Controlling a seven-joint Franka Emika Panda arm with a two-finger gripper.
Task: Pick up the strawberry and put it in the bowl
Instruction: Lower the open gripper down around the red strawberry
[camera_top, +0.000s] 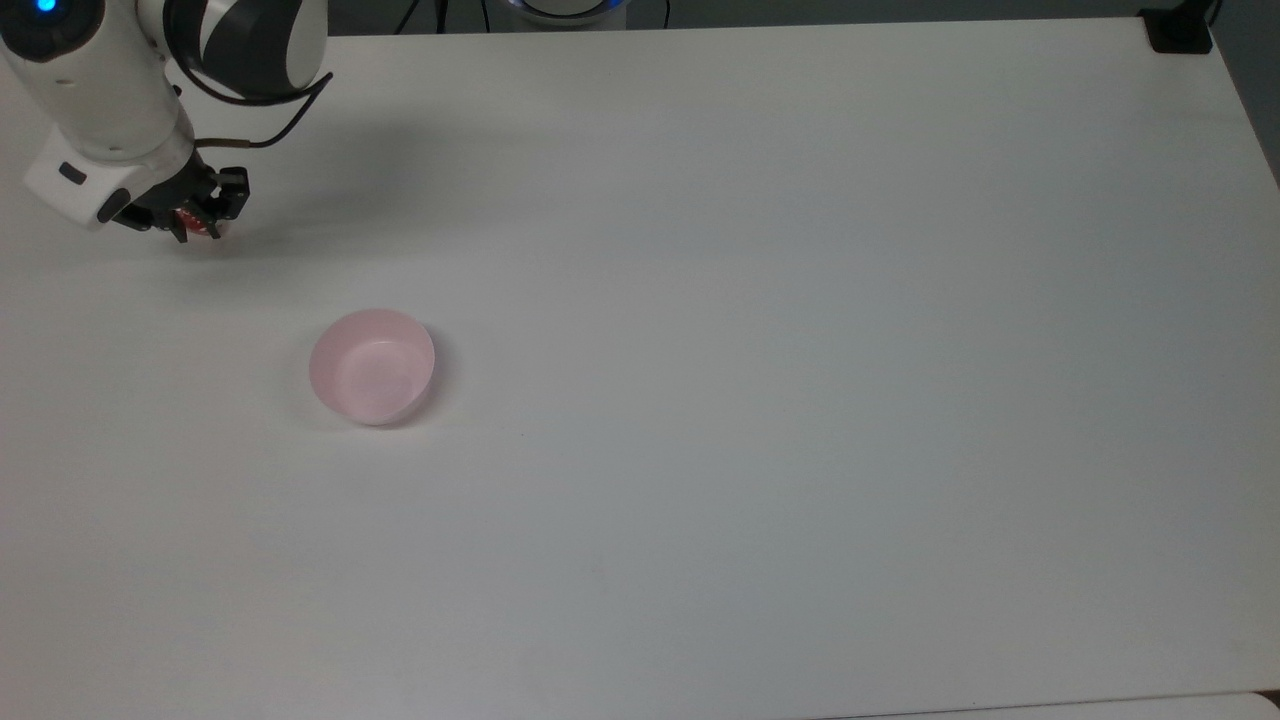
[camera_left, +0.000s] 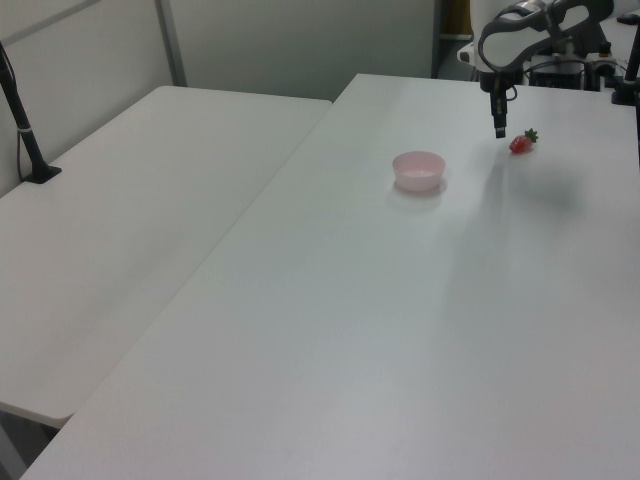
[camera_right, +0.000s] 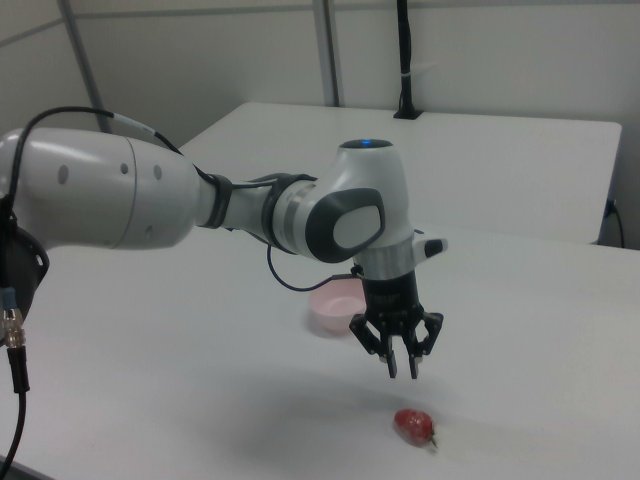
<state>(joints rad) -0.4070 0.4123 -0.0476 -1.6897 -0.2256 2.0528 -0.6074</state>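
Two dark fingers (camera_right: 390, 352) hang straight down from the gripper (camera_right: 402, 370), their tips drawn close together with only a thin gap between them, and nothing sits in that gap. In the right view the strawberry (camera_right: 414, 426) lies on the white table (camera_right: 200, 400) below the fingertips and slightly toward the right view's right, clear air separating it from them; its red body is on its side with the green cap at the lower right end. The bowl (camera_right: 335, 299) shows partly behind the gripper's wrist, farther back on the table than the fingers. The left view makes the separation plain from another side: the gripper (camera_left: 499, 130) hangs above the table (camera_left: 350, 330), the strawberry (camera_left: 521, 143) rests just beside and below the fingertips toward the left view's right, and the bowl (camera_left: 418, 170) stands well apart toward the left view's left. From the top view the gripper (camera_top: 195, 215) overlaps the strawberry (camera_top: 203, 225), of which only a red sliver peeks past the black fingers, so height cannot be read there; the bowl (camera_top: 372, 366), upright and holding nothing, lies below and to the top view's right.
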